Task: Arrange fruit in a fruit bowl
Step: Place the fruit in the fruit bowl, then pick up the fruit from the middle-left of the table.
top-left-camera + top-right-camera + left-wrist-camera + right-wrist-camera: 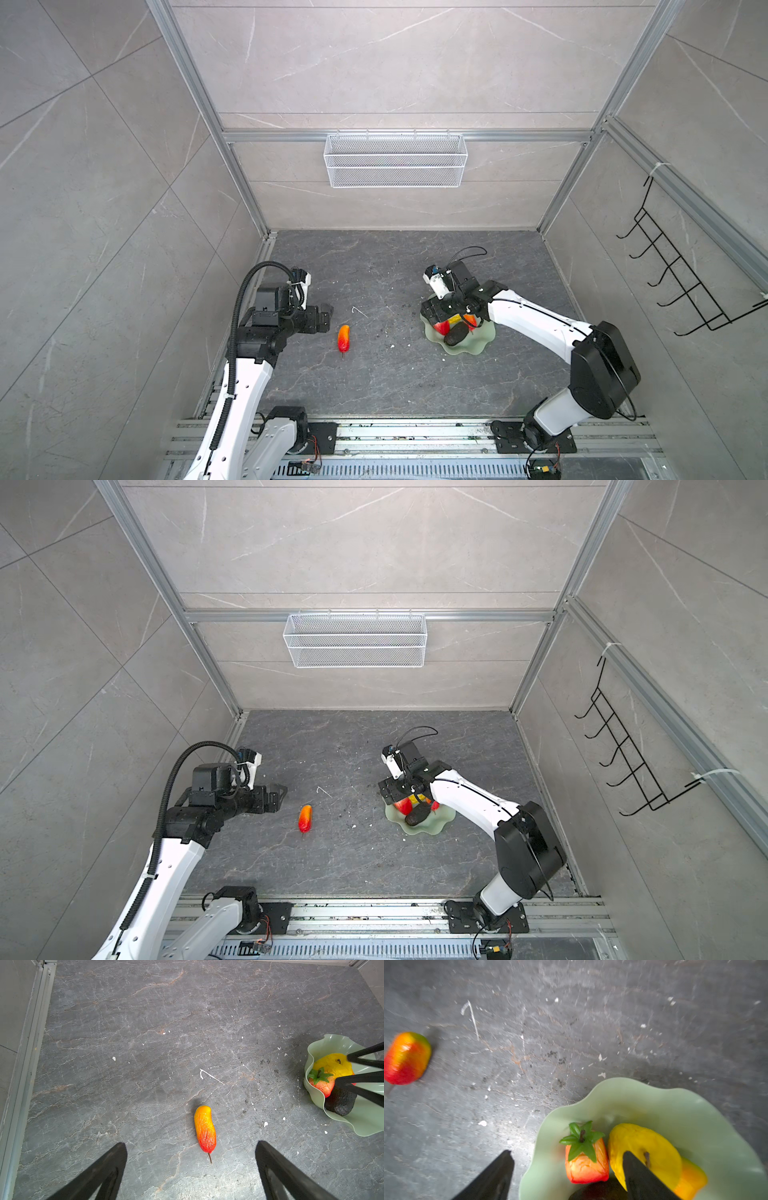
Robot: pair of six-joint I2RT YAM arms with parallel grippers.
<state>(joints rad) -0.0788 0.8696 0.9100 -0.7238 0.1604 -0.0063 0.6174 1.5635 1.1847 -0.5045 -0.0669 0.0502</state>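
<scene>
The mint-green fruit bowl [478, 347] [695, 1109] sits right of centre on the dark slab. Inside it lie a strawberry [584, 1163], a yellow round fruit [643, 1142], a dark rough oval [456, 335] and an orange elongated fruit [691, 1180], partly hidden. My right gripper [567, 1152] hangs open over the bowl's left edge. The strawberry lies loose between its jaws, and one finger is in front of the yellow fruit. A second elongated red-orange fruit [343, 337] [204, 1128] lies alone on the slab. Just left of it my left gripper [191, 1142] [326, 318] is open and holds nothing.
A white wire mesh basket [395, 160] hangs on the back wall. A black hook rack [681, 270] is fixed to the right wall. White crumbs and dark specks [211, 1076] dot the slab between the lone fruit and the bowl. Aluminium rails run along the front edge.
</scene>
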